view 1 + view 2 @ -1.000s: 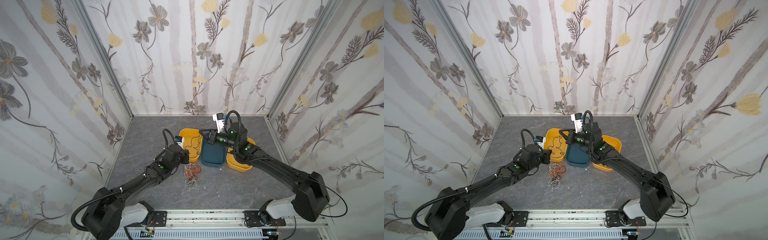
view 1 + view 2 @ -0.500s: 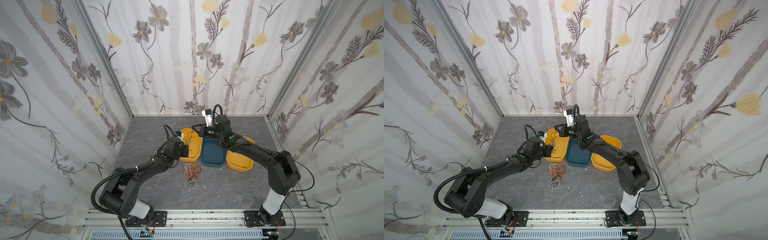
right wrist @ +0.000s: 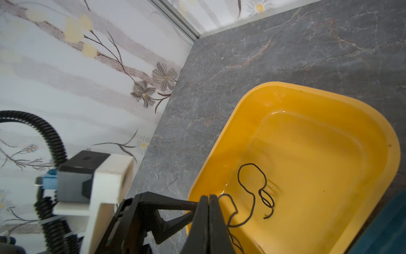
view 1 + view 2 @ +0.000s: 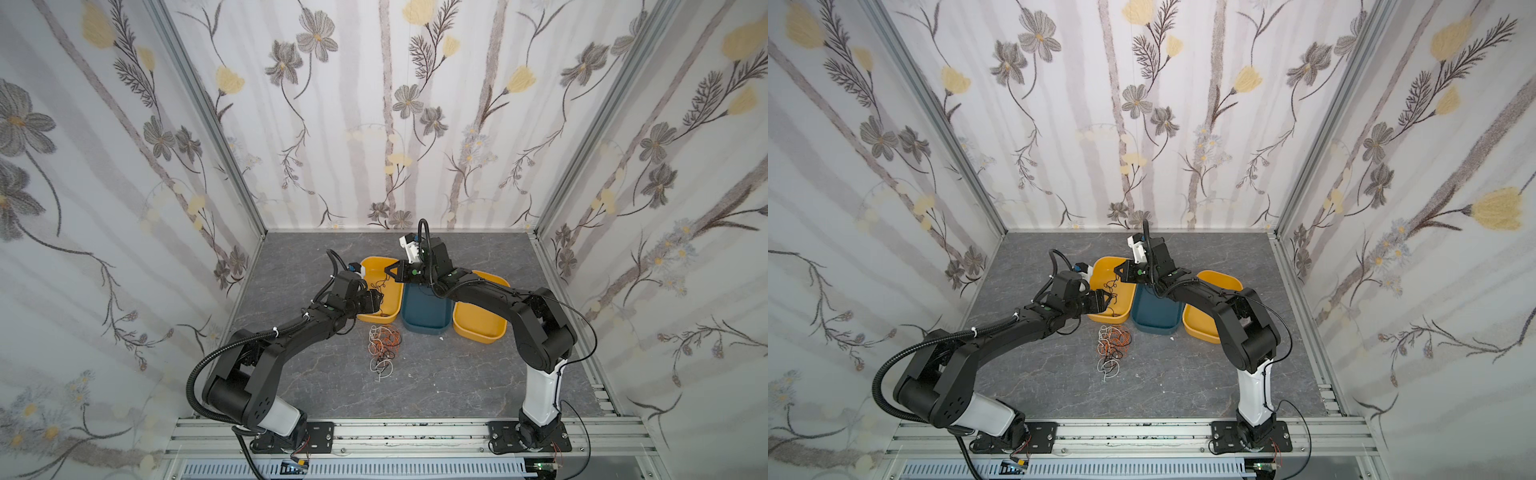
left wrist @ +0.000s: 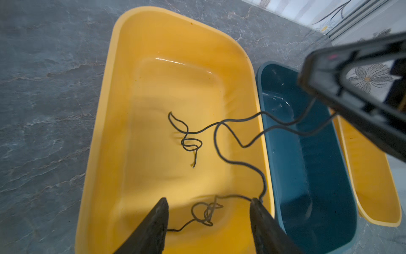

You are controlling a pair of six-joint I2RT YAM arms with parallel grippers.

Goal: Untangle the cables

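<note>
Black thin cable (image 5: pixel 219 123) lay in the yellow plastic tray (image 5: pixel 123 66), likely sorted: right end effector (image 3: pixel 208 197) pinching it, left end effector (image 5: pixel 208 200) open above.

No writing, label, brand mark or number can be read in any of the views. Nothing legible stands on any surface shown.
</note>
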